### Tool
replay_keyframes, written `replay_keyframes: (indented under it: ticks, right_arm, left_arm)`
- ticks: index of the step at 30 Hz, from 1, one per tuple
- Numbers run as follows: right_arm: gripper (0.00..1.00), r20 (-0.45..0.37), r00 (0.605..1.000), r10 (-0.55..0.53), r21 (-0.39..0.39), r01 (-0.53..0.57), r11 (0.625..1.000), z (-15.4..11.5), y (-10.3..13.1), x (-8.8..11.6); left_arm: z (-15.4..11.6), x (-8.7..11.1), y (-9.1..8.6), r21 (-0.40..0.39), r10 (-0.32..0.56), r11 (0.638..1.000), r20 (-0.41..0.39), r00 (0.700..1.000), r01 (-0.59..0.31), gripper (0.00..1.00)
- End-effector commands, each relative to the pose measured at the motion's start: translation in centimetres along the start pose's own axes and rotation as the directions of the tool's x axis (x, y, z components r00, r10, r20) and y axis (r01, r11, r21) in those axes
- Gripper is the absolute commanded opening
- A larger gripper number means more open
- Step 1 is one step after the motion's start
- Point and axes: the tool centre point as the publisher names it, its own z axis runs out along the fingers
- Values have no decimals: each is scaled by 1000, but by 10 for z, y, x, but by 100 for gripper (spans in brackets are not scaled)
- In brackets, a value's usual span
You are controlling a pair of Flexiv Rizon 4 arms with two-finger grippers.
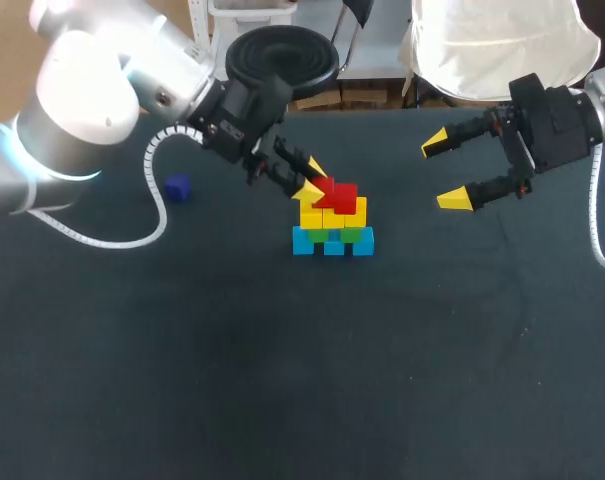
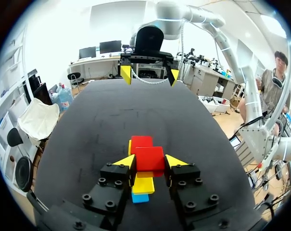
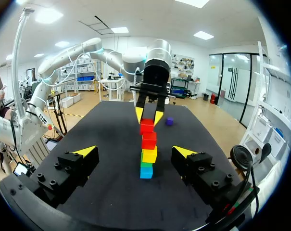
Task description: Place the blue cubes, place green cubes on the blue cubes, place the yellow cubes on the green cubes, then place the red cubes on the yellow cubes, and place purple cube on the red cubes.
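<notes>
Head view: small pyramid of plain, flat-sided blocks mid-table (image 1: 282, 380), on a dark matte cloth-like top. Three blue cubes (image 1: 303, 241) sit in a row at the bottom, green cubes (image 1: 354, 235) on them, yellow cubes (image 1: 347, 212) above. My left claw (image 1: 310, 177) comes in from the left with its wedge-shaped yellow tips at the top of the stack, on a red cube (image 1: 324, 188). A second red cube (image 1: 346, 196) sits just beside it on the yellow layer. The purple cube (image 1: 177, 187) lies alone on the cloth, well to the left, near my left arm's cable. My right claw (image 1: 445, 172) hangs off to the right, well apart from the stack, fingers spread wide, holding nothing.

Left wrist view: black bolted fingers, tips narrowed onto the red cube, one against each side face, so I read it as clamped. The second red cube is just ahead of it. A yellow and a blue block show under the held one.

Right wrist view: the stack stands ahead, between my wide-open fingers but clear of both. It reads blue, green, yellow, red, red going up. The left claw's tips flank the top red cube. The purple cube lies on the cloth beyond.
</notes>
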Motion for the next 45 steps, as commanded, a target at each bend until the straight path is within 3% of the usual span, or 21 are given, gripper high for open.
replay_keyframes:
  ticks: [1,45]
  right_arm:
    - [100,1,1000,-1,2,1,1000,0,1,0]
    - [100,1,1000,-1,2,1,1000,0,1,0]
  left_arm:
    - [2,1,-2,-6,-8,1000,-2,1000,8,0]
    - [5,6,2,-20,-36,999,5,999,37,0]
